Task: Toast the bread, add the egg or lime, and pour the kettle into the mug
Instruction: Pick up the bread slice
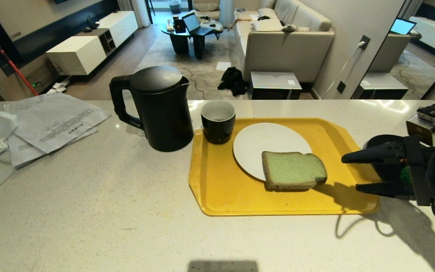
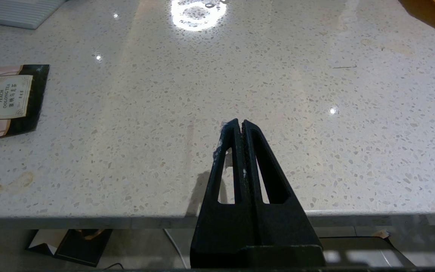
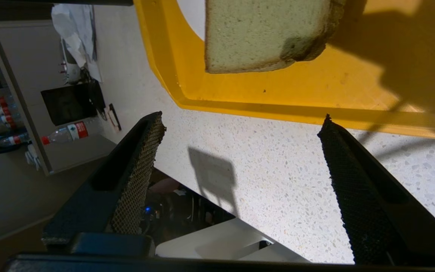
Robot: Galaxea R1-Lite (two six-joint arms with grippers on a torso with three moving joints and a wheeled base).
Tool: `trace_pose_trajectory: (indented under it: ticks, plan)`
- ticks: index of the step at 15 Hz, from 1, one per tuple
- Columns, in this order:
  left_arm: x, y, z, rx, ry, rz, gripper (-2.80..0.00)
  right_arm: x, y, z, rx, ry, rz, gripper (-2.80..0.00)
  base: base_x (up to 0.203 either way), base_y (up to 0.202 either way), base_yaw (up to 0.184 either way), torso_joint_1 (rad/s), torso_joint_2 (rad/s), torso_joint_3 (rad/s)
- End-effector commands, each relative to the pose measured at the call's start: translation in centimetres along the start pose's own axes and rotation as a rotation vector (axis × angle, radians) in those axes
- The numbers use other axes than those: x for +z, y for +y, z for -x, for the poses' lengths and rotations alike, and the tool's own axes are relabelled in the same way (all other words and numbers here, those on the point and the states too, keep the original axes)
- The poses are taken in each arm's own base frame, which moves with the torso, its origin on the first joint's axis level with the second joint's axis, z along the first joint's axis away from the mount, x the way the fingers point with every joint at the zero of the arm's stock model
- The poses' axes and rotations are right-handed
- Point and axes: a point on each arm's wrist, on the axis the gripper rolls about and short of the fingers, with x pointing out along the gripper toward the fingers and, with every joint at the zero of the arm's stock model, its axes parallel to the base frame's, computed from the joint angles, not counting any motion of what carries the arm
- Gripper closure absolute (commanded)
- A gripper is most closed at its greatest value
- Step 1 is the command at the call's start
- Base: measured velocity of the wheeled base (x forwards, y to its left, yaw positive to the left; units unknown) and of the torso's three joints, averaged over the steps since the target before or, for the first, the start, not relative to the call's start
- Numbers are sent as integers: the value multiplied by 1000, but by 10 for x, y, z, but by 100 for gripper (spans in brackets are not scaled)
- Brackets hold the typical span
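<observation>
The bread (image 1: 293,170), pale green crumb with brown crust darkened at one corner, lies flat, half on the white plate (image 1: 263,145) and half on the yellow tray (image 1: 221,189). The right gripper (image 1: 349,173), fingers wide apart and empty, sits just beside the tray's right edge; its arm is cut off. The left gripper (image 2: 239,124), fingers together, hangs over bare desk (image 2: 278,75).

A pale green, brown-crusted square bread slice (image 1: 293,170) lies across a round white plate (image 1: 263,143) on a yellow plastic tray (image 1: 221,189), beside a glossy black white-lined mug (image 1: 218,121) and matte black kettle (image 1: 161,107), on the speckled off-white stone desk (image 1: 108,207).
</observation>
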Motion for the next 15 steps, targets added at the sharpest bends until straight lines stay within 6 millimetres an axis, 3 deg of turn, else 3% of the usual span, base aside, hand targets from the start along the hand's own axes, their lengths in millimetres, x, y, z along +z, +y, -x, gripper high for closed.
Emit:
trace_pose_trajectory:
  ticks: [1,15]
  plan:
    - [0,0,0,1,-1,0,0,11,-11,-21,-7,51,-33,-280,0,0,0,0,0,0]
    - [0,0,0,2,-1,0,0,31,-24,-53,0,100,-70,-280,0,0,0,0,0,0]
